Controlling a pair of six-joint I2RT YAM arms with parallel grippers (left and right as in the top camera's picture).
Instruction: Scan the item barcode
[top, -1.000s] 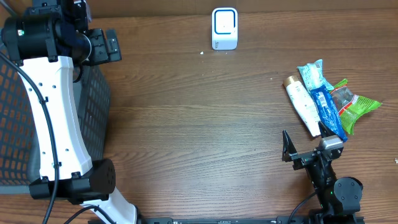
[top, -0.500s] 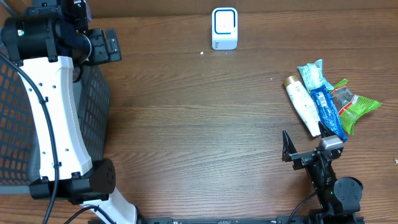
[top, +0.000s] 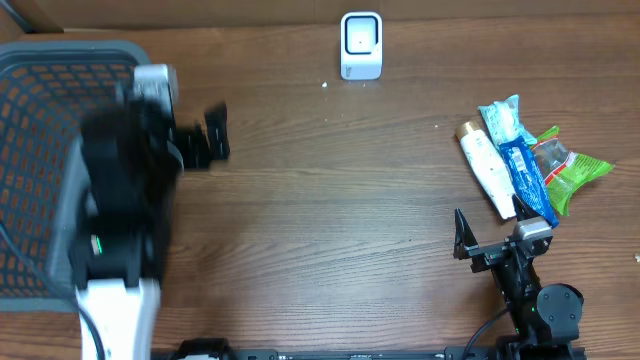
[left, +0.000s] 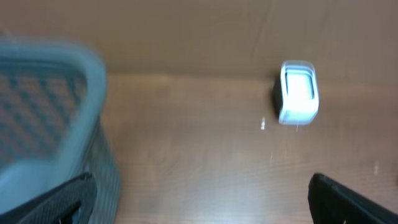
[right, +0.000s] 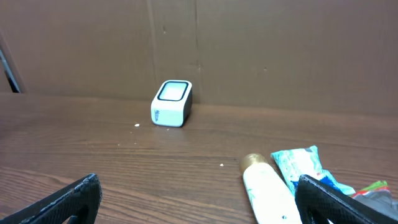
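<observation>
Showed white scanner (top: 361, 45) standing top centre, placed for easy reach. Showed left pincer (top: 205, 140) by basket (top: 40, 150), right pincer (top: 495, 240) just below packet pile (top: 520, 160) at right, both spread wide, empty.

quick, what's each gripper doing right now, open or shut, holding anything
left gripper: open, holding nothing
right gripper: open, holding nothing

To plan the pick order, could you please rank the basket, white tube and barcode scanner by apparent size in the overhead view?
1. The basket: clearly largest.
2-3. The white tube and barcode scanner: near alike; tube longer, scanner wider.
</observation>
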